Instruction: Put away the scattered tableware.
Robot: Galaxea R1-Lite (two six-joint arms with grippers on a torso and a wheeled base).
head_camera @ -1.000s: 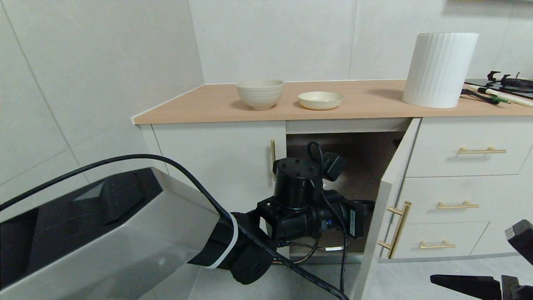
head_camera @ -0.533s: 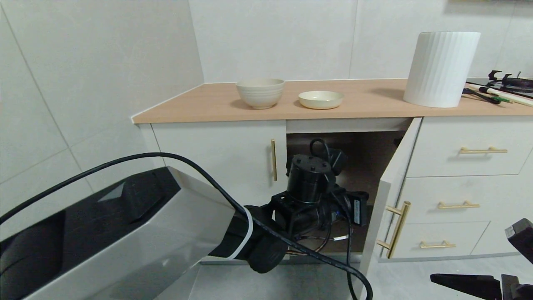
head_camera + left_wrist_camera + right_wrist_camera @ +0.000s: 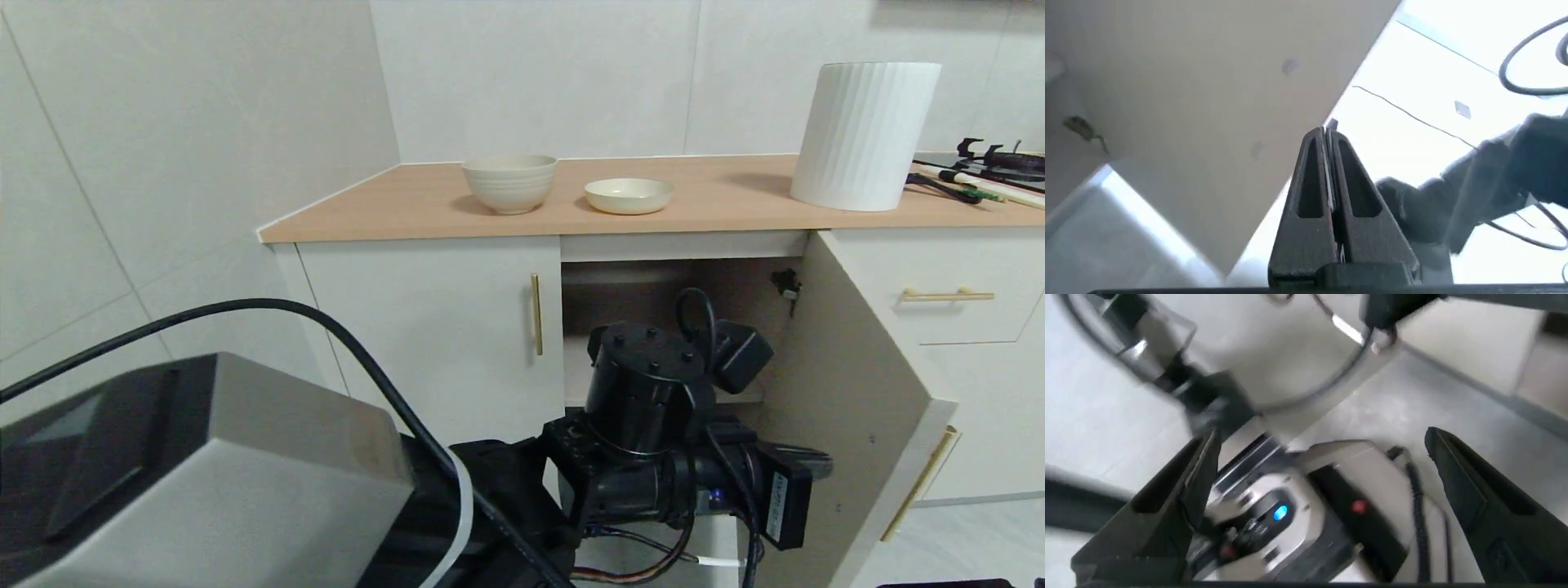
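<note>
Left wrist view: left end effector closed, right end effector open; lifting could clip white cabinet door at ten o'clock.

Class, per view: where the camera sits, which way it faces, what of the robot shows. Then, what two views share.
Head view: on the head, facing forward and down at the counter and open cabinet door; left arm shows.
Left wrist view: on that wrist, facing the cabinet door's inside; shut left gripper.
Right wrist view: on that wrist, facing the floor; open right gripper.
Shared: head and left wrist views, the cabinet door.
</note>
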